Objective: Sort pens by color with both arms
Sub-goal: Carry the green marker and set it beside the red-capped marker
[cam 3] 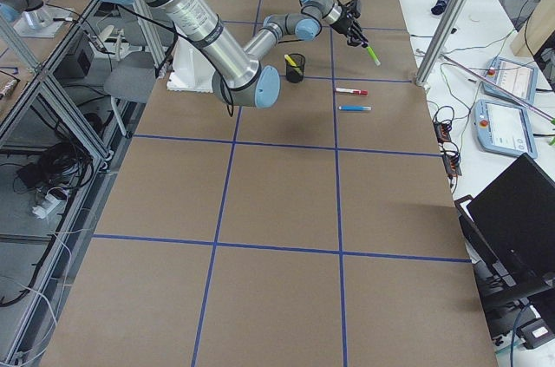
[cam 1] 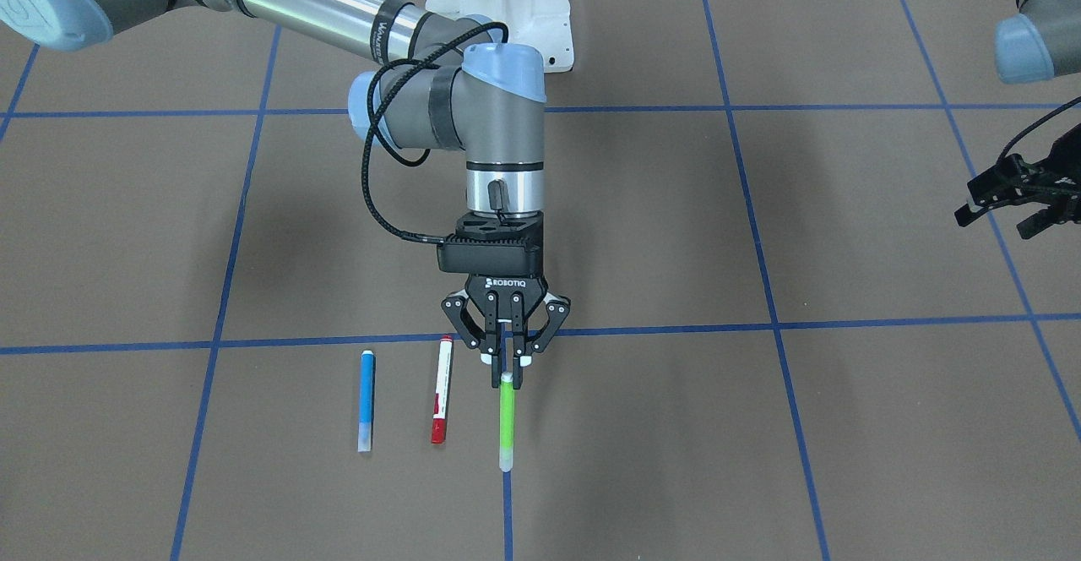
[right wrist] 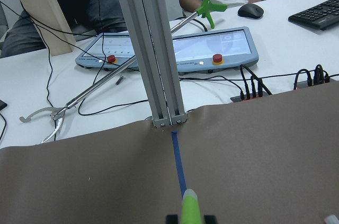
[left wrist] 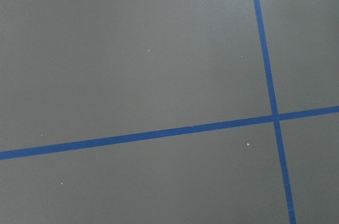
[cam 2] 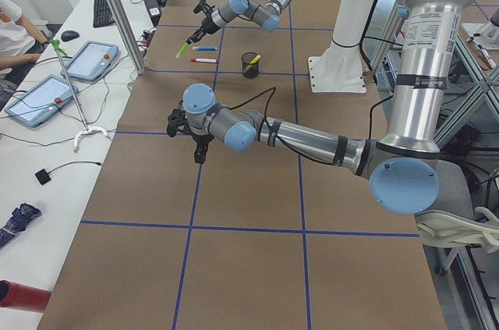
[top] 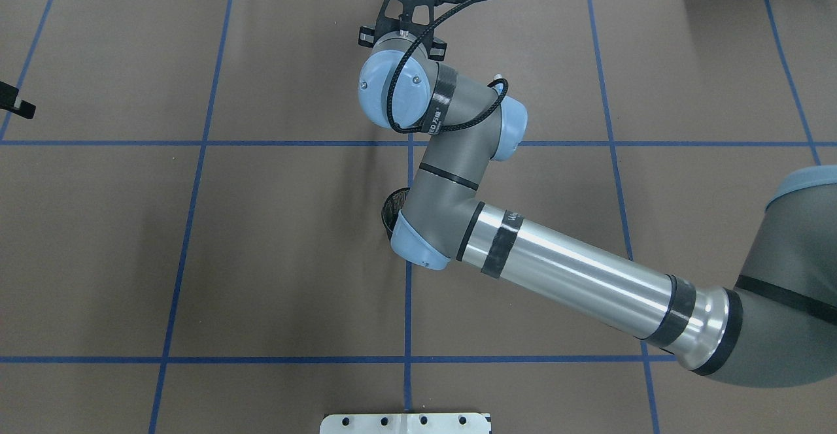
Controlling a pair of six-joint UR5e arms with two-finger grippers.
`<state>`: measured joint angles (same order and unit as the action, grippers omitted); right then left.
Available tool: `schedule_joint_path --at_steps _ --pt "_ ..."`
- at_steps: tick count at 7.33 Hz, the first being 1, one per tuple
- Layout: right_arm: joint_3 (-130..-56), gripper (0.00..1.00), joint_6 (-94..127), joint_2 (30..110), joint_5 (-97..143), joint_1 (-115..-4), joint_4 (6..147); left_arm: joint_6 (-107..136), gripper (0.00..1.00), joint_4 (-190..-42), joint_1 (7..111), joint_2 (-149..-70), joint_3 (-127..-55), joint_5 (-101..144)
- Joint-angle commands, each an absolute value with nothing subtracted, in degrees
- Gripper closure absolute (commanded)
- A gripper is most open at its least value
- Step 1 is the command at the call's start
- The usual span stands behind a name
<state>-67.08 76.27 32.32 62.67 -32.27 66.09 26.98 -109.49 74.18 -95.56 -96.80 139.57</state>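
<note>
Pens sit in three places on my table (cam 1: 760, 460). The lime green pen (cam 1: 507, 422) is pinched at one end between the fingers of my right gripper (cam 1: 507, 382), which are clenched on it. The pen slopes away from my base towards the operators' side, and I cannot tell whether its low end touches the brown surface. My right wrist camera catches its pale tip and some of its green body at the bottom edge, pointing along a strip of blue tape (right wrist: 177, 163) towards an aluminium post (right wrist: 153, 49). Just beside it, on my right, the red-and-white pen (cam 1: 442, 392) lies flat with its red cap away from me, its other end near a line of tape. Further to my right, apart from it and roughly parallel, lies the blue pen (cam 1: 366, 400), also flat. The yellow pen (cam 3: 290, 61) leans inside the black mesh cup (cam 3: 296, 70), which stands nearer my base and is mostly hidden under my right forearm in the overhead view. My left gripper (cam 1: 1003, 216) hangs well apart from all of this, over bare table on my left side, its fingers spread and grasping nothing. Its wrist camera shows only brown surface and crossing tape lines
</note>
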Motion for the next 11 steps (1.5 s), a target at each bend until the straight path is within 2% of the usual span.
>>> schedule_joint_path --at_steps 1,6,7,8,9,10,11 --pt "-63.02 1.0 75.85 31.72 61.35 -30.42 64.07 26.9 0.01 -109.51 74.09 -95.62 -96.77 139.57" --pt "-63.45 1.0 74.1 33.66 58.97 -28.65 63.9 26.98 0.01 -109.34 74.0 -95.8 -96.68 139.48" --pt "-63.72 0.71 74.09 33.75 58.97 -28.65 63.9 26.98 0.01 -109.34 74.0 -95.8 -96.68 139.48" --pt "-64.94 0.52 74.09 34.53 59.06 -28.57 63.72 27.07 0.01 -109.34 74.09 -95.8 -96.68 139.48" --pt "-68.08 0.38 74.09 36.98 59.24 -28.56 63.72 27.07 0.01 -109.34 74.09 -95.8 -96.68 139.48" --pt "-69.42 0.32 74.18 37.7 59.24 -28.56 63.72 27.16 0.01 -109.34 74.0 -95.89 -96.59 139.48" --pt "-69.87 0.01 74.53 37.62 59.06 -28.39 63.63 27.16 0.01 -109.34 74.0 -95.98 -96.59 139.48"
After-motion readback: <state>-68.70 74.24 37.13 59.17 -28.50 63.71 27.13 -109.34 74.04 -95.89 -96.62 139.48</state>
